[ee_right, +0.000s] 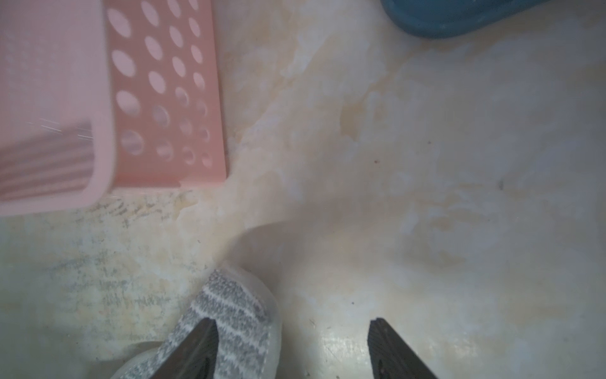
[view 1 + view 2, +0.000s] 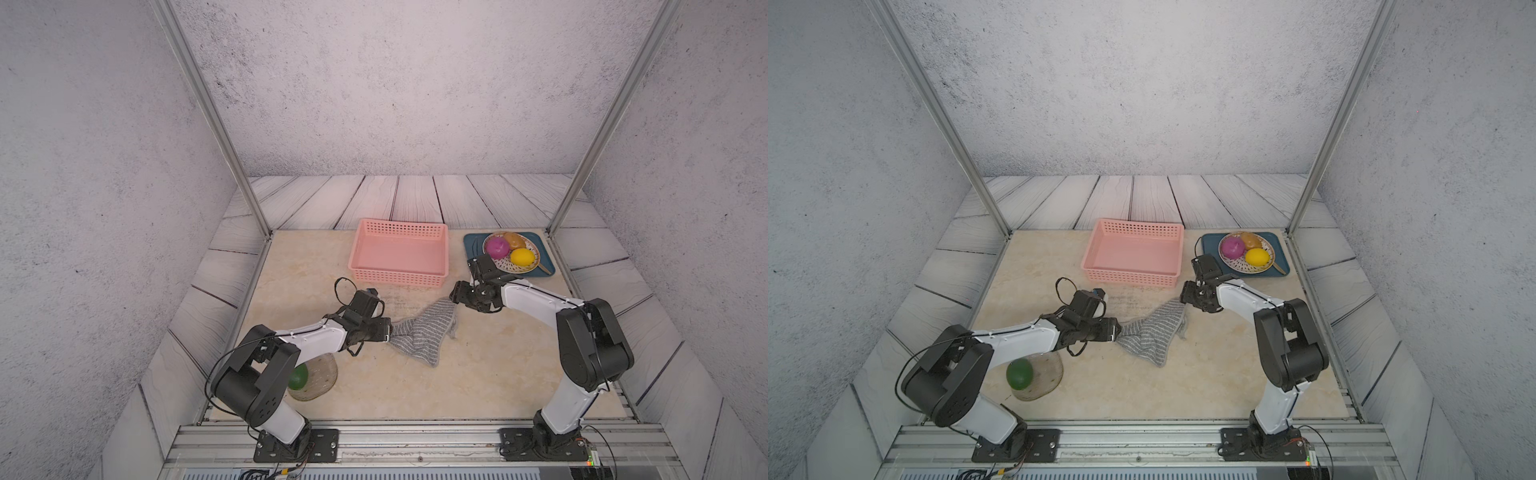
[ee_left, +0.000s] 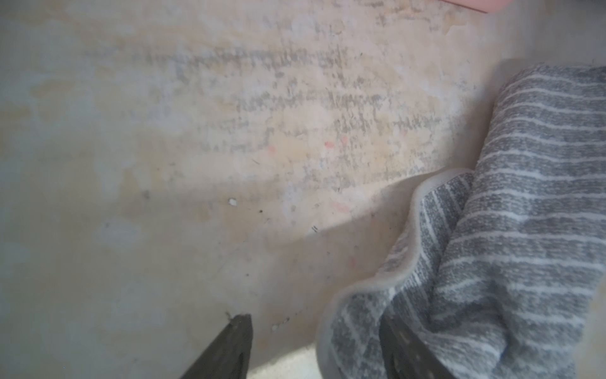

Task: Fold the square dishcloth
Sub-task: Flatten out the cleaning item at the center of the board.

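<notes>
Inventory by count:
- striped dishcloth (image 2: 419,332): one.
- pink basket (image 2: 395,279): one.
- blue tray (image 2: 473,243): one.
- plate (image 2: 506,265): one.
- Fruit on plate: three, namely magenta fruit (image 2: 497,247), brown fruit (image 2: 514,239), yellow fruit (image 2: 522,257).
- green fruit (image 2: 1019,374): one.
- woven round mat (image 2: 1049,372): one.
- thin utensil handle (image 2: 544,269) on tray: one, kind unclear.
- Robot arms: two, namely left arm (image 2: 316,338), right arm (image 2: 536,301).

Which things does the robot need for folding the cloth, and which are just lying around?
For the job: square dishcloth, left tool, right tool.

Just lying about: pink basket, blue tray, plate with fruit, green ball, round woven mat.
</notes>
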Controlling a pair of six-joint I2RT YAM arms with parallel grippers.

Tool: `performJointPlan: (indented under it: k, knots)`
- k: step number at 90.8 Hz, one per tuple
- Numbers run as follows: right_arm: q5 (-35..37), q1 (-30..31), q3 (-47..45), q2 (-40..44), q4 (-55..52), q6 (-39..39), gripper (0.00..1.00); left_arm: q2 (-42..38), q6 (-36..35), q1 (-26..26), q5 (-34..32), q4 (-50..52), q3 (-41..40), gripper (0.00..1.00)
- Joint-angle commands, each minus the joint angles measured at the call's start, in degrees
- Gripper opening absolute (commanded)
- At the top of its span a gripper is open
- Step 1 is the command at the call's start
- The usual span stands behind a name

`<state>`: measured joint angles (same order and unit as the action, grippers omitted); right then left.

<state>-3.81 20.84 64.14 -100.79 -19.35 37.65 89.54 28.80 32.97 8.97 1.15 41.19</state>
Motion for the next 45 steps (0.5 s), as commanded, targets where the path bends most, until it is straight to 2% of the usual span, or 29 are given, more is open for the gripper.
performJointPlan:
  k: [1,13,22,32,45]
  knots:
    - [-2.56,0.10,1.16,-1.62,0.94,1.21,0.69,1.09,0.38,-0.70,2.71,-0.38,0.72,0.64]
    - [-4.71,0.09,1.23,-3.49,2.71,2.32,0.65,2.05,0.77,-0.78,4.23,-1.14,0.73,0.54]
    - [-6.46,0.10,1.37,-4.79,3.66,3.05,0.56,2.80,1.04,-0.91,4.85,-1.79,0.82,0.43]
    - [-8.44,0.04,1.18,-5.45,4.57,3.48,0.38,3.37,1.42,-1.11,5.30,-2.34,0.82,0.30]
    - [-8.26,0.06,0.84,-3.93,3.23,3.12,0.12,3.18,1.53,-1.45,6.06,-2.15,1.00,0.01]
